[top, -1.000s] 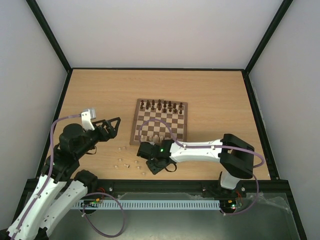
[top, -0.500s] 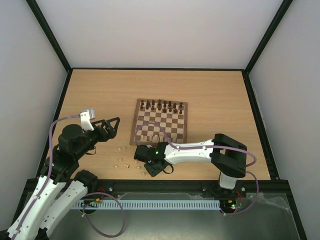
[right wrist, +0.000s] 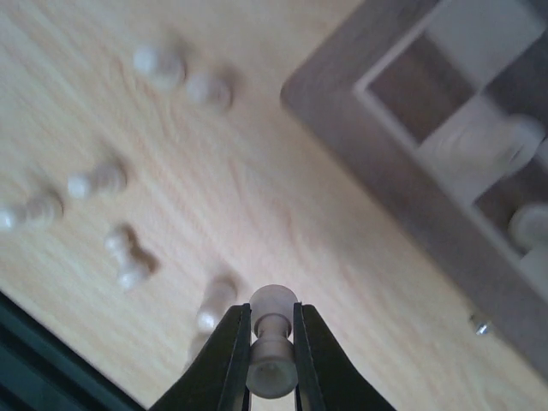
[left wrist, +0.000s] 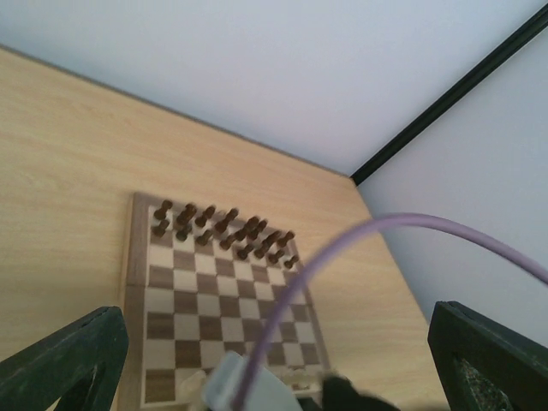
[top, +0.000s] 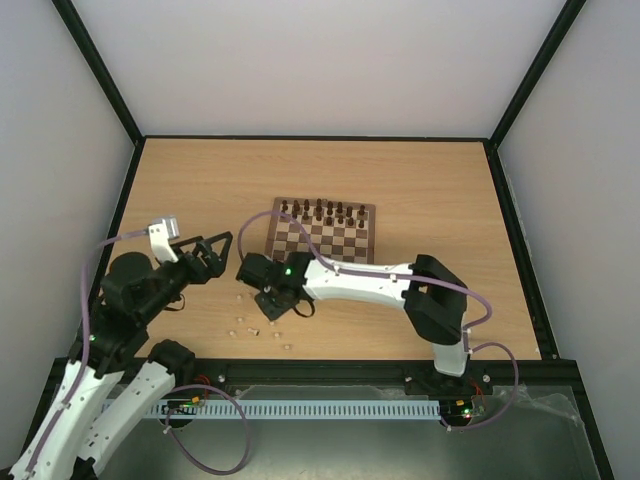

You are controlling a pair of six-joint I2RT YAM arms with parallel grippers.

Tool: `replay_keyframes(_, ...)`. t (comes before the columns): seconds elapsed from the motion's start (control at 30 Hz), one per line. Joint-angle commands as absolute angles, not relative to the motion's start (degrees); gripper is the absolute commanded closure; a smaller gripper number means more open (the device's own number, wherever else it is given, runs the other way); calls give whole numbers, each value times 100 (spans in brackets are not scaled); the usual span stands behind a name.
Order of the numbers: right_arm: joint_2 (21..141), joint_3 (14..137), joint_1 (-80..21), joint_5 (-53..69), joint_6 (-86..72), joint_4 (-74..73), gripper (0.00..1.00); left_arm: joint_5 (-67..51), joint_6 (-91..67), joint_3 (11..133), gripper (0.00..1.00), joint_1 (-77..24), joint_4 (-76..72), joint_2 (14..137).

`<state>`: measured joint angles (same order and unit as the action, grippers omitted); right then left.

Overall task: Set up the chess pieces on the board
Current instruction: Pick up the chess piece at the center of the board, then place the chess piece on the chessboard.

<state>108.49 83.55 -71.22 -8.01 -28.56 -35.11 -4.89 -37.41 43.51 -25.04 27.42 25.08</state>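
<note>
Right wrist: pale piece (right wrist: 272,342) pinched between jaws; perhaps a pawn.

Overhead view and both close wrist views share the board (top: 336,238).

Dark brown pieces (top: 322,211) in two rows — pale wooden table (top: 200,180).

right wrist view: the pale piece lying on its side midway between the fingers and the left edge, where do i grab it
Likely at the narrow waist of the lying piece, between its rounder ends, coming straight down and closing across its length. It lies flat on the table, so only its sides are free.
</note>
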Motion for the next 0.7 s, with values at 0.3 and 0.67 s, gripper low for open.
replay_keyframes(0.3,12363,10575,-6300,-726,-1798,-4663,92,-300,-3557,5037,1,-2470,3094,2079)
replay_keyframes(0.67,12636,10609,-5975,-700,-1715,-4599,92,-256,-3515,5038,1,-2470,3111,2081)
